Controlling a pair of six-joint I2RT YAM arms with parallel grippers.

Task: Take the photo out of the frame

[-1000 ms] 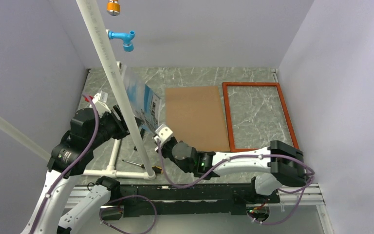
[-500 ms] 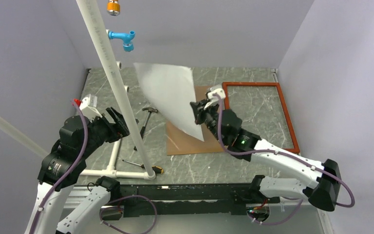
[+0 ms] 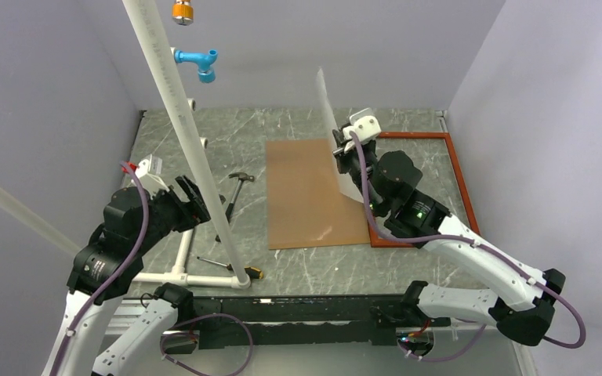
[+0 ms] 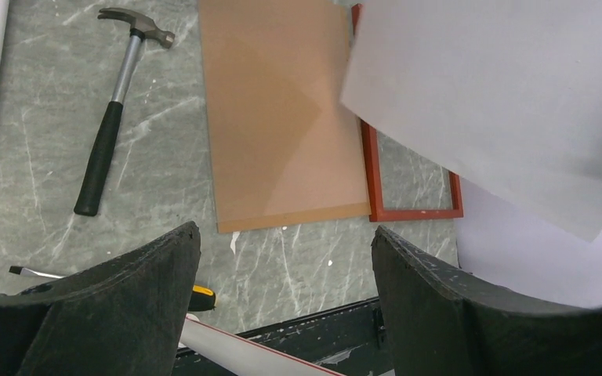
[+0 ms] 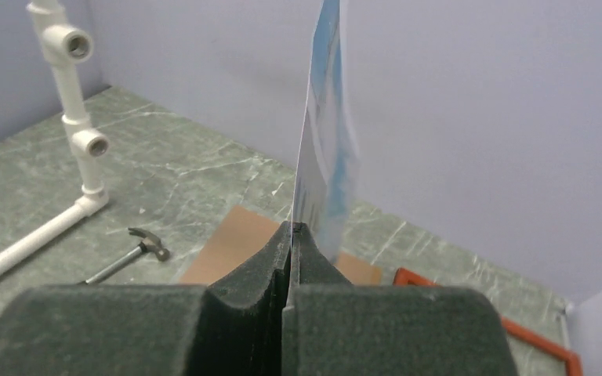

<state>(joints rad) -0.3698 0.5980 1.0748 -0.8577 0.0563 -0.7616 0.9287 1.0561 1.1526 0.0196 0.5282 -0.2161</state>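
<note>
The photo (image 3: 331,129) hangs in the air, edge-on in the top view, over the gap between the brown board (image 3: 313,192) and the frame (image 3: 461,180). My right gripper (image 3: 345,155) is shut on its side edge. In the right wrist view the printed blue and white face (image 5: 325,149) rises straight from the closed right gripper (image 5: 290,231). The left wrist view shows its plain white back (image 4: 502,102). The orange-red frame (image 4: 415,213) lies flat on the table with nothing inside it. My left gripper (image 4: 284,235) is open and holds nothing, back at the left (image 3: 192,200).
A hammer (image 3: 235,192) lies left of the board, and a screwdriver with a yellow handle (image 3: 231,266) lies nearer the arm bases. A white pipe stand (image 3: 180,117) rises in front of the left arm. Grey walls enclose the table.
The left gripper opened and let go of the photo. The right gripper took it and carried it rightward from beside the pipe, over the board, toward the frame.
</note>
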